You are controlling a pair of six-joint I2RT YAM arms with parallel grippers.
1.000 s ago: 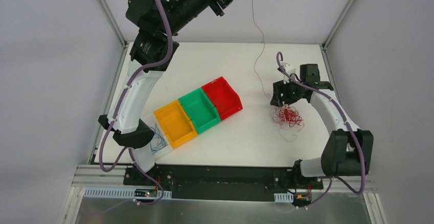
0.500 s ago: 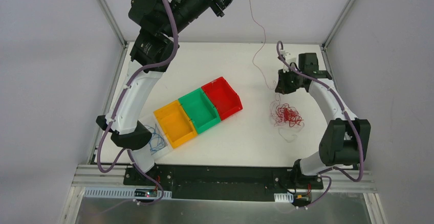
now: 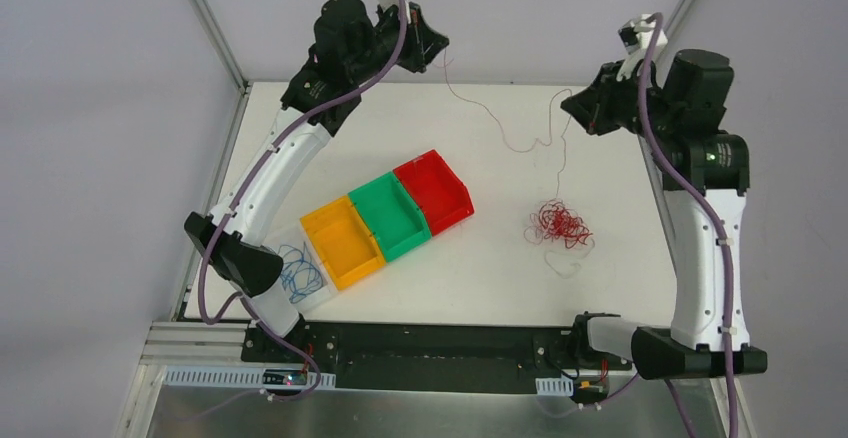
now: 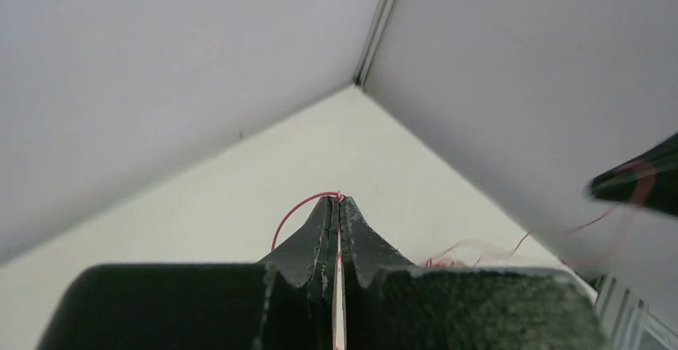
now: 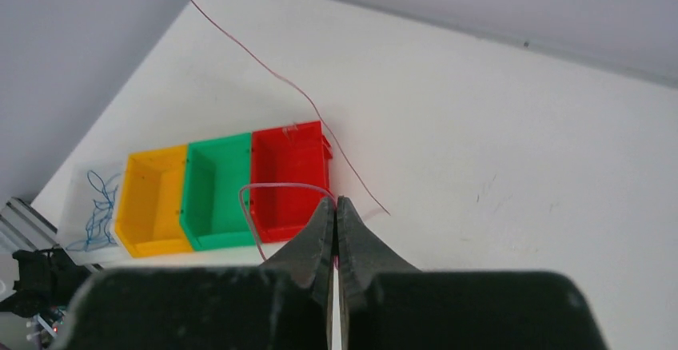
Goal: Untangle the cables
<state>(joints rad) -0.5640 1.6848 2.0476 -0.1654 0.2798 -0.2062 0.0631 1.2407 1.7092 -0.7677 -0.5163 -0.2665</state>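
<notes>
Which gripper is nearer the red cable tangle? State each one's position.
Right. The right gripper hangs raised just beyond the red cable tangle; the left gripper is raised far off to its back left. Each is shut on a thin red cable.

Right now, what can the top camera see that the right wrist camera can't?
Only the top camera shows the red tangle lying to the right of the bins. Only the right wrist camera shows, up close, the right gripper shut on a thin red wire. Both show the yellow bin, the green bin, the red bin and the blue wires beside the yellow one.
</notes>
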